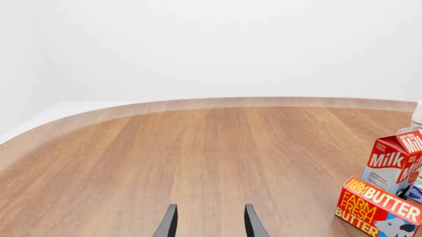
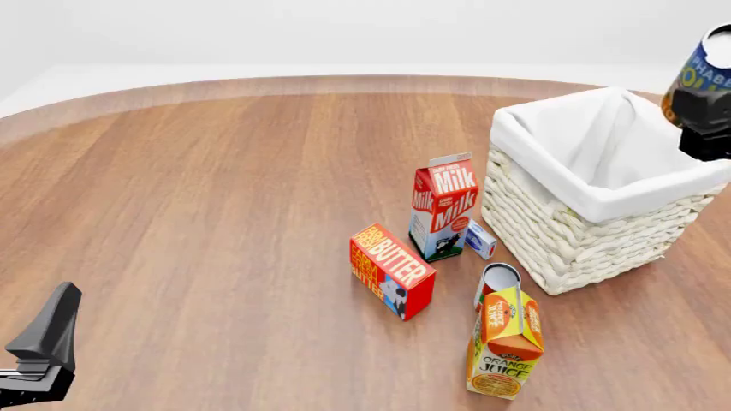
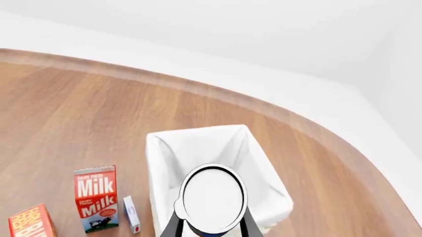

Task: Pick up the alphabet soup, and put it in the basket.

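Note:
The alphabet soup (image 2: 708, 68), a dark blue can with a pale round top (image 3: 212, 197), hangs in the air above the basket's far right side. My right gripper (image 2: 699, 101) is shut on it, with dark fingers (image 3: 173, 224) at either side of the can in the right wrist view. The basket (image 2: 594, 199) is white wicker with a white cloth lining; its open inside (image 3: 197, 143) lies straight below the can. My left gripper (image 2: 41, 346) stands low at the near left of the table, far from everything. It is open (image 1: 209, 224) with nothing between the fingers.
A milk carton (image 2: 443, 204), a butter box (image 2: 392, 270) and a small white-blue box (image 2: 480, 240) stand left of the basket. A red-labelled can (image 2: 497, 282) and an orange juice carton (image 2: 506, 342) are nearer the front. The milk (image 1: 396, 163) and butter (image 1: 376, 207) also show in the left wrist view.

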Tool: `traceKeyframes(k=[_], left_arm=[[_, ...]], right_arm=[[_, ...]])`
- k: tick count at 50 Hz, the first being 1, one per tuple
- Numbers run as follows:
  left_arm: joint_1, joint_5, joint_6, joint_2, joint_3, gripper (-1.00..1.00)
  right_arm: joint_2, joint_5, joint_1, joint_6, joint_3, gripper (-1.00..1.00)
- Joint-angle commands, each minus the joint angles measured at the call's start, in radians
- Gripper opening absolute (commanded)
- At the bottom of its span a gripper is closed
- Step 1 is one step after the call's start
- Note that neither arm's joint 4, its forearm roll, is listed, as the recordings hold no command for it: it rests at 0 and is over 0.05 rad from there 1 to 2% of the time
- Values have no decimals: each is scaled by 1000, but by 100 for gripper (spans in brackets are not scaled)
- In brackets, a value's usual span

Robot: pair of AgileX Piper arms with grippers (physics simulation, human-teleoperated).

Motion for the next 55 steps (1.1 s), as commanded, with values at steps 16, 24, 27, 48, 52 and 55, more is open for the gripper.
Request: traceKeyframes(k=[16, 24, 27, 48, 52, 55], left_arm=[[0, 0, 0, 0, 0, 100], [0, 0, 0, 0, 0, 100], [0, 0, 0, 0, 0, 100], [0, 0, 0, 0, 0, 100], [0, 0, 0, 0, 0, 100], [0, 0, 0, 0, 0, 100]], right_arm=[[141, 34, 27, 30, -158, -100], [181, 10, 29, 34, -162, -100], [194, 19, 26, 33, -178, -100], [301, 49, 1, 14, -251, -100], [323, 60, -2, 12, -274, -100], [336, 66, -6, 10, -286, -100]])
